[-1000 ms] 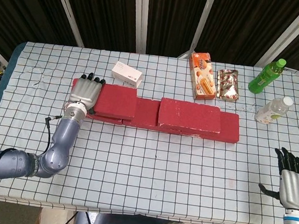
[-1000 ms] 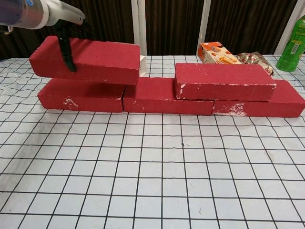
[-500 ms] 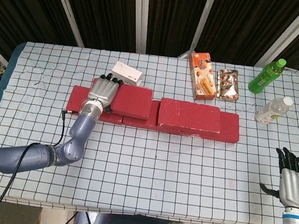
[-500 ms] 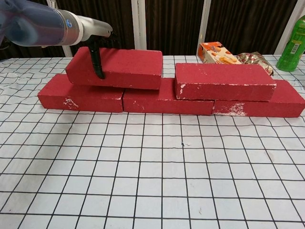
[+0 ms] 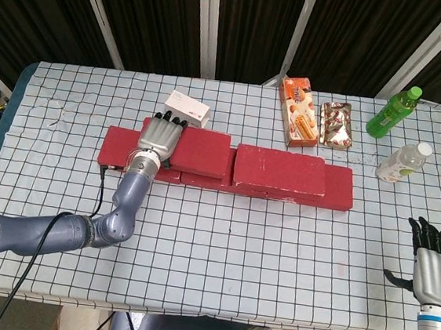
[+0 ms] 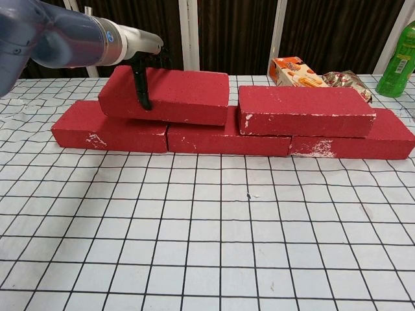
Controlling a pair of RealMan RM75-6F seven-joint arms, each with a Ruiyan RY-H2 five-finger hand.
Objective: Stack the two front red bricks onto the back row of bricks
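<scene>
Table (image 5: 221,236): checked cloth, carrying all items

Back row (image 6: 227,137): red bricks laid end to end, long axis running left to right. Right brick (image 6: 305,110) already sits on top of it, level, towards the right end

Left brick (image 6: 165,94): held just above the row by the left hand, long axis parallel to the row. Its right end lies close beside the right brick, a narrow gap showing in the chest view. Its near edge appears slightly raised; it does not yet rest on the row

Left hand (image 5: 159,137): palm above the brick top, fingers (image 5: 168,118) extended over the far edge, thumb hooked down the near face, gripping the brick. The brick extends mainly to the right of the fingers. This hand is the only one near the work

Right hand (image 5: 432,266): well apart at the near right table corner, fingers loosely apart, holding nothing

Judgement: placement near complete; release and seating remain

Hidden: fingertips behind the far edge; white box (image 5: 187,109) just beyond them, contact undetermined
</scene>
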